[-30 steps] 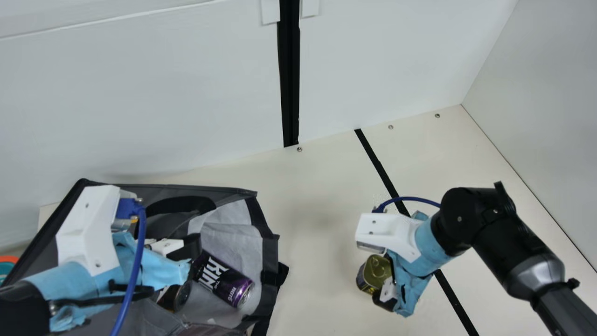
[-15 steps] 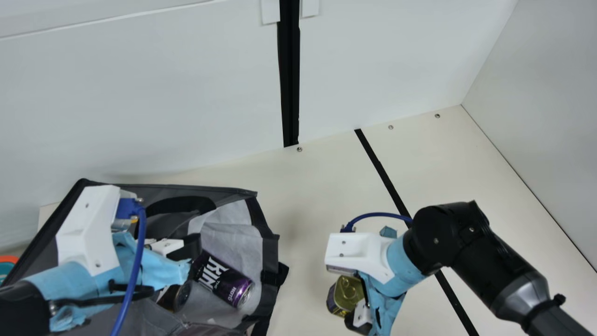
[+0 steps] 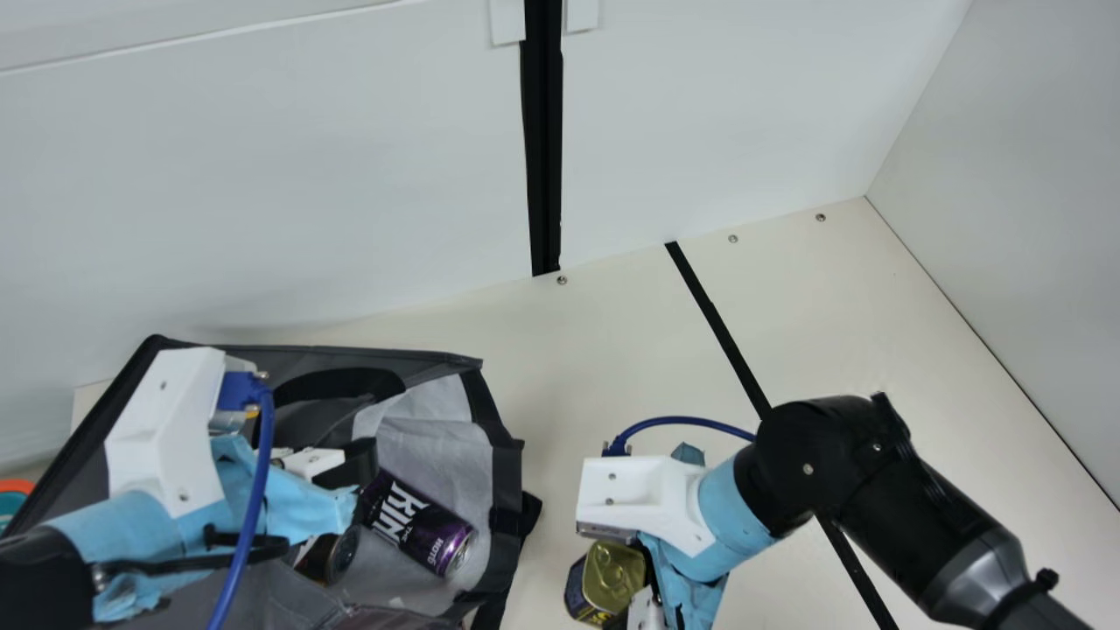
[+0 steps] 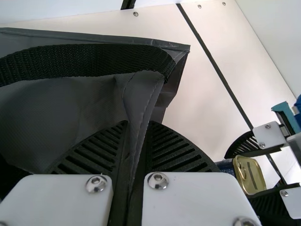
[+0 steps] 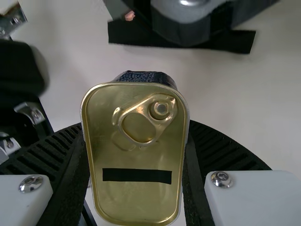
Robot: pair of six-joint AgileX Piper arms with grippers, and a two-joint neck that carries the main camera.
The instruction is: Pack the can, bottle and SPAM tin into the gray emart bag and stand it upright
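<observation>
In the main view, my left gripper (image 3: 350, 464) is over the gray bag (image 3: 437, 359); in the left wrist view the left gripper (image 4: 138, 127) is shut on a fold of the bag (image 4: 94, 99). A purple can (image 3: 420, 529) lies inside on the pale lining, beside a dark round-ended item (image 3: 331, 556), perhaps the bottle. Right of the bag, my right gripper (image 3: 646, 608) holds the SPAM tin (image 3: 612, 577). In the right wrist view, the right gripper (image 5: 135, 136) has the tin (image 5: 136, 197) between its two fingers, gold pull-tab lid facing the camera.
Bare cream table (image 3: 604, 367) separates the bag from the black strip (image 3: 717, 324). White panels stand behind and at the right. An orange and teal object (image 3: 13, 499) shows at the far left edge. A black strap hangs at the bag's right side.
My right arm has moved left and toward the main view's bottom edge, carrying the tin closer to the bag. The left arm, bag and can have stayed put.
</observation>
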